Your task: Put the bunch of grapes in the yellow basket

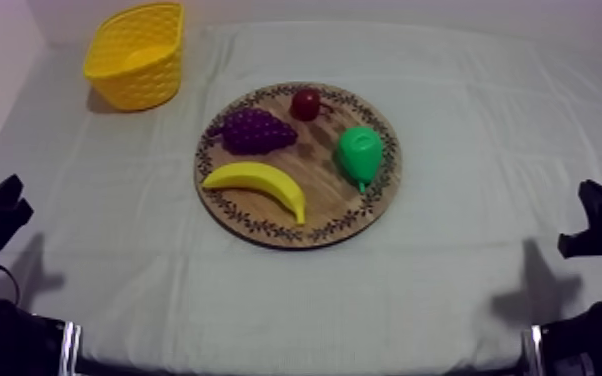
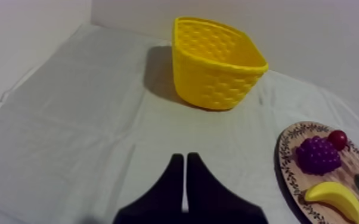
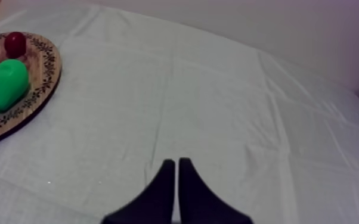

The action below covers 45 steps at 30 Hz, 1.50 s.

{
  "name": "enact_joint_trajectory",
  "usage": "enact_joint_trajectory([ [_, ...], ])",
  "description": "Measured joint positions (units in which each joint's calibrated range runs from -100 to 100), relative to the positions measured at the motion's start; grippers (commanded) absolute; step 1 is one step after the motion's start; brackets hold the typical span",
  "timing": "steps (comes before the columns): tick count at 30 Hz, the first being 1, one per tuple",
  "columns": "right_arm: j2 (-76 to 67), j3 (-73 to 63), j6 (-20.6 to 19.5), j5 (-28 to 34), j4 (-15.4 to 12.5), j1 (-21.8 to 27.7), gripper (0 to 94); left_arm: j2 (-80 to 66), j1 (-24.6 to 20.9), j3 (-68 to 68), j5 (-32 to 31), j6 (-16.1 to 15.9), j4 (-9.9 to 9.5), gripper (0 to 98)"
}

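Observation:
The purple bunch of grapes [image 1: 255, 130] lies on the round wooden board [image 1: 365, 205] at its upper left, beside a small red fruit [image 1: 306, 103], a green pear [image 1: 360, 152] and a yellow banana [image 1: 258, 183]. The yellow basket [image 1: 138, 55] stands at the table's far left corner. My left gripper [image 1: 3, 205] hovers above the table at the left edge, far from the board. Its fingers lie together as a narrow wedge [image 2: 185, 179] over bare cloth, with the grapes [image 2: 317, 154] and basket [image 2: 216, 64] ahead. My right gripper [image 1: 593, 215] hovers above the table at the right edge, likewise shut [image 3: 173, 179].
The board [image 3: 42, 83] with the pear [image 3: 9, 83] and red fruit [image 3: 15, 43] lies well off from the right gripper. Grey-white cloth [image 1: 465, 110] covers the table, with walls behind and to the left of the basket.

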Motion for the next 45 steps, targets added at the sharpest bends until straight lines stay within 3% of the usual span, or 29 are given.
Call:
enact_joint_trajectory([
  [5,0.0,0.0,0.0,0.0,0.0,0.0,0.5,0.0,0.5,-0.1,0.4,-1.7,0.17,0.0],
  [11,0.0,0.0,0.0,0.0,0.0,0.0,0.5,0.0,0.5,-0.1,0.5,-8.0,0.18,0.0],
  [14,0.0,0.0,0.0,0.0,0.0,0.0,0.5,0.0,0.5,-0.1,0.5,-9.5,0.18,0.0],
  [28,0.0,0.0,0.0,0.2,0.0,0.0,0.5,1.8,1.4,-0.7,-0.6,-10.3,0.18,0.0],
  [45,0.0,0.0,0.0,0.0,0.0,0.0,0.5,24.8,8.1,-19.8,-1.0,-10.7,-0.79,0.0],
])
